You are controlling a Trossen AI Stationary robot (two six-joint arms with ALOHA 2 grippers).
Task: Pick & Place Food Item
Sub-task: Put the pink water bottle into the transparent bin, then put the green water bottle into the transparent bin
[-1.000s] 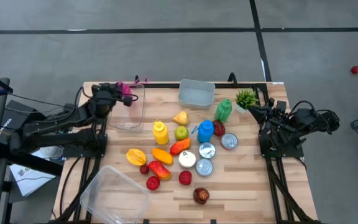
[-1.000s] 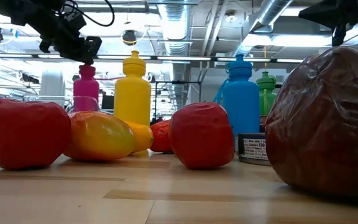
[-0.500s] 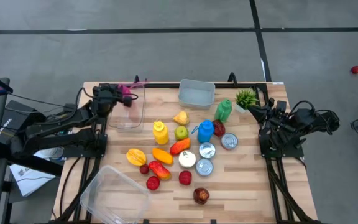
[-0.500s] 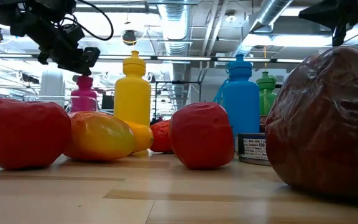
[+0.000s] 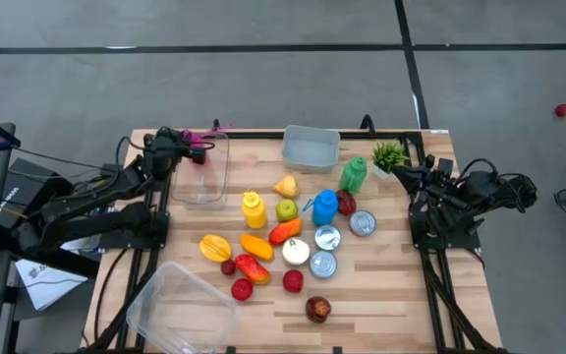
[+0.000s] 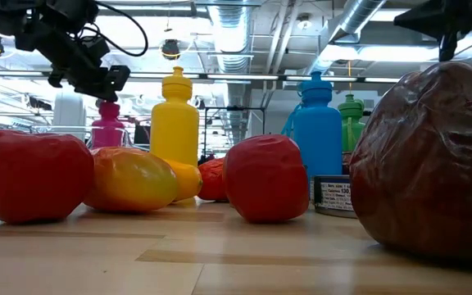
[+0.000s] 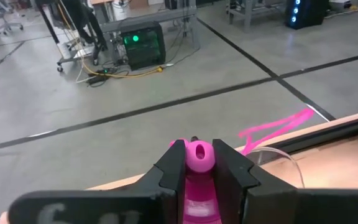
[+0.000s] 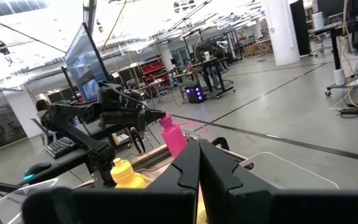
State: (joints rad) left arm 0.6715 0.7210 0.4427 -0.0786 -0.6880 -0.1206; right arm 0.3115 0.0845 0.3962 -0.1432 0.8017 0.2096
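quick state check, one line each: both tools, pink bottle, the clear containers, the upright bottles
left tool: shut on the pink bottle's neck, at the table's far left corner
pink bottle: held, over the clear bin
clear bin: open-topped, no lid
right tool: shut, holding nothing, waiting at the table's right edge
grey tub: open, nothing in it
near-left clear tub: lying tilted
yellow bottle: upright, capped
blue bottle: upright, capped

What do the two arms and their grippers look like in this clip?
Both arms are black, jointed and wrapped with loose black cables. The left gripper has two flat, angular dark fingers; the right gripper matches it. Each arm stands on a black frame at the table edge. No markings are legible.
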